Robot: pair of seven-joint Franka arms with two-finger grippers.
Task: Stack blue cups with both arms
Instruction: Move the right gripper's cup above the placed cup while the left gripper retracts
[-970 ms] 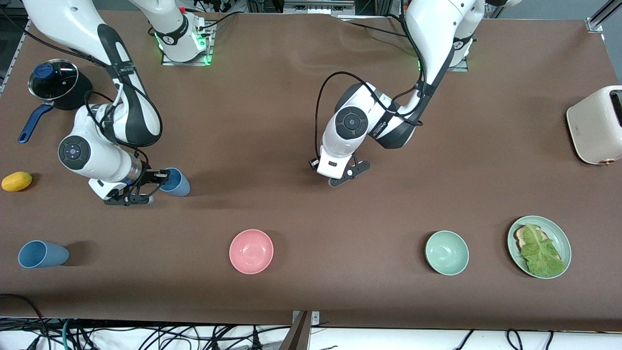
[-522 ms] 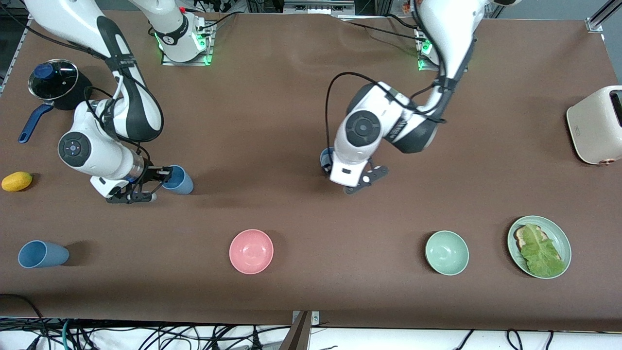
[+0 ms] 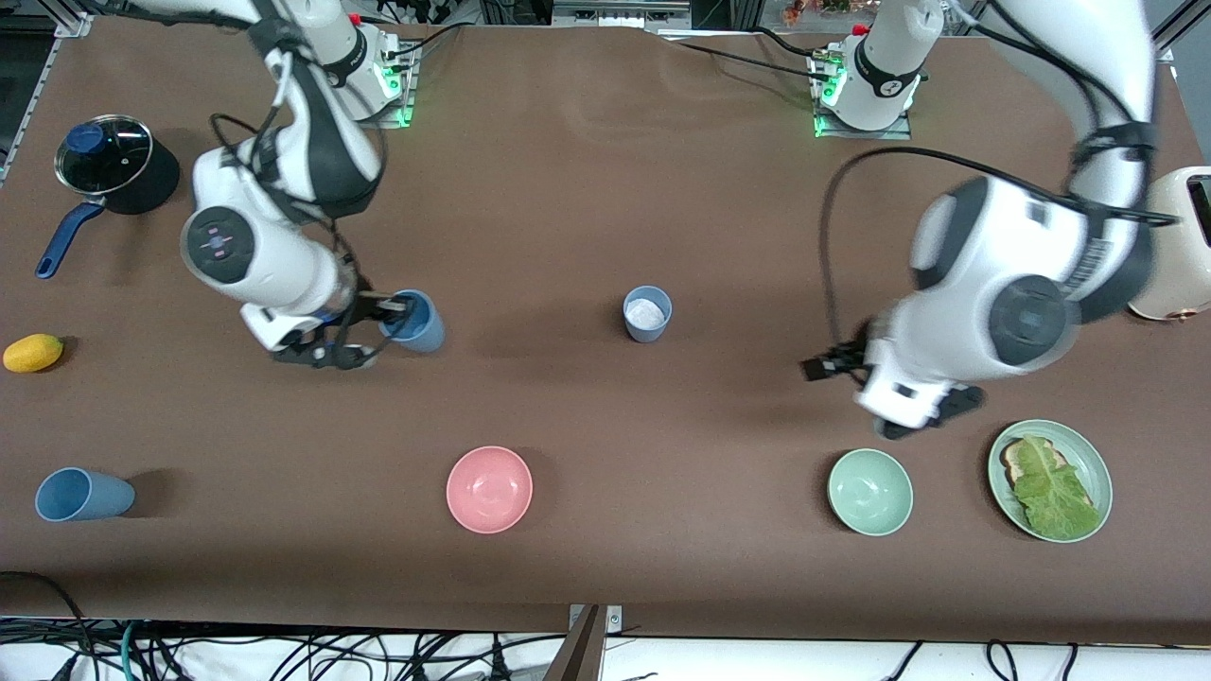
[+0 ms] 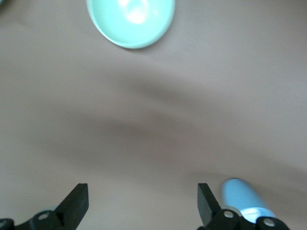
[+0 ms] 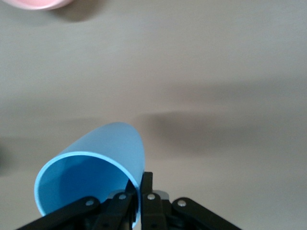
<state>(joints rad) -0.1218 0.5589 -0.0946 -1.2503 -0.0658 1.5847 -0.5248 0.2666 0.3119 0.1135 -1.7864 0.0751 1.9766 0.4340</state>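
My right gripper (image 3: pixel 386 312) is shut on the rim of a blue cup (image 3: pixel 418 326), which it holds roughly upright above the table toward the right arm's end. In the right wrist view the fingers pinch that cup (image 5: pixel 91 177) at its wall. A second blue cup (image 3: pixel 647 313) stands upright in the middle of the table, whitish inside. A third blue cup (image 3: pixel 80 495) lies on its side near the front edge. My left gripper (image 3: pixel 925 414) hangs open and empty above the table by the green bowl; its fingers (image 4: pixel 79 201) stand wide apart.
A pink bowl (image 3: pixel 489 489), a pale green bowl (image 3: pixel 869 492) and a plate with toast and lettuce (image 3: pixel 1097 473) lie along the front. A cream toaster (image 3: pixel 1168 241) is at the left arm's end. A lidded pot (image 3: pixel 109 165) and a yellow fruit (image 3: pixel 33 352) are at the right arm's end.
The left gripper opened, left the cup standing mid-table and swung away toward the green bowl. The right arm carried its cup toward the middle of the table.
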